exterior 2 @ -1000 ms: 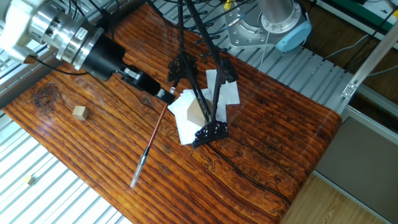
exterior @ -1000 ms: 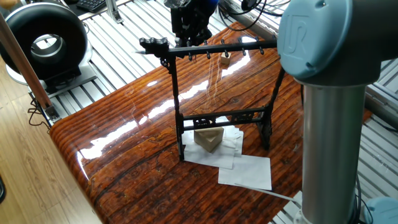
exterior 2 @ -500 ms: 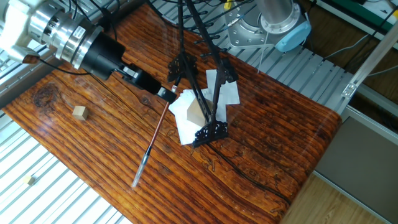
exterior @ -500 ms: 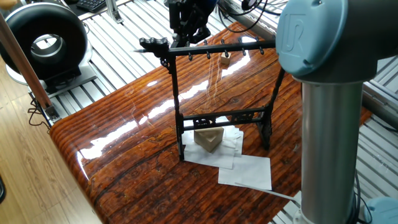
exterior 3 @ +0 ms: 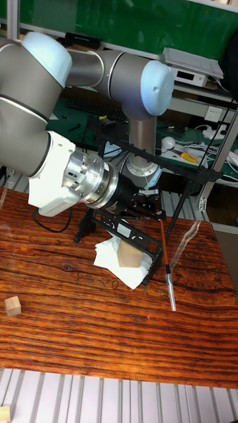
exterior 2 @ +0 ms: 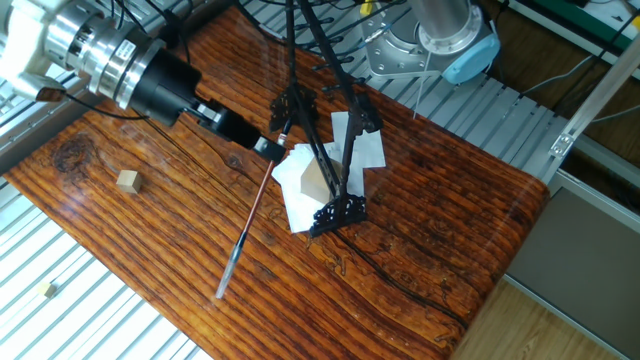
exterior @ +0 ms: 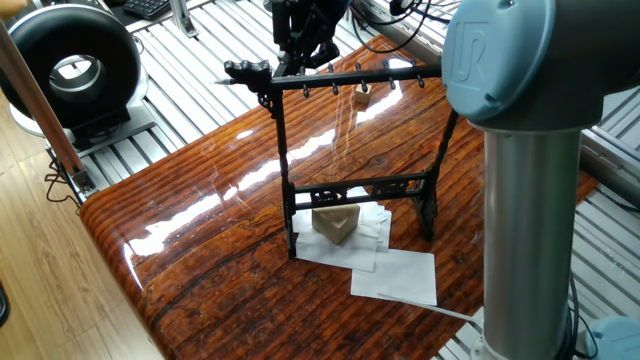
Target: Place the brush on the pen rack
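Note:
The pen rack [exterior: 340, 78] is a tall black frame standing on the wooden table, also visible from above [exterior 2: 343, 208] and in the tall view [exterior 3: 192, 173]. My gripper [exterior 2: 268, 150] is shut on the upper end of the brush [exterior 2: 243, 232], a thin stick with a reddish-brown shaft and a grey lower end. In the tall view the brush [exterior 3: 166, 264] hangs from the gripper [exterior 3: 157, 215] just beside the rack's right upright, its lower end high above the tabletop. In one fixed view the gripper [exterior: 300, 55] sits behind the left part of the crossbar.
A tan wedge block [exterior: 335, 222] lies on white paper sheets [exterior: 395, 272] under the rack. A small wooden cube [exterior 2: 127, 180] sits on the table's far side. The arm's grey column [exterior: 525, 200] stands at the table edge. A black round device [exterior: 70, 65] stands off the table.
The gripper and the hanging brush have shifted slightly upward. The rack and block have not moved.

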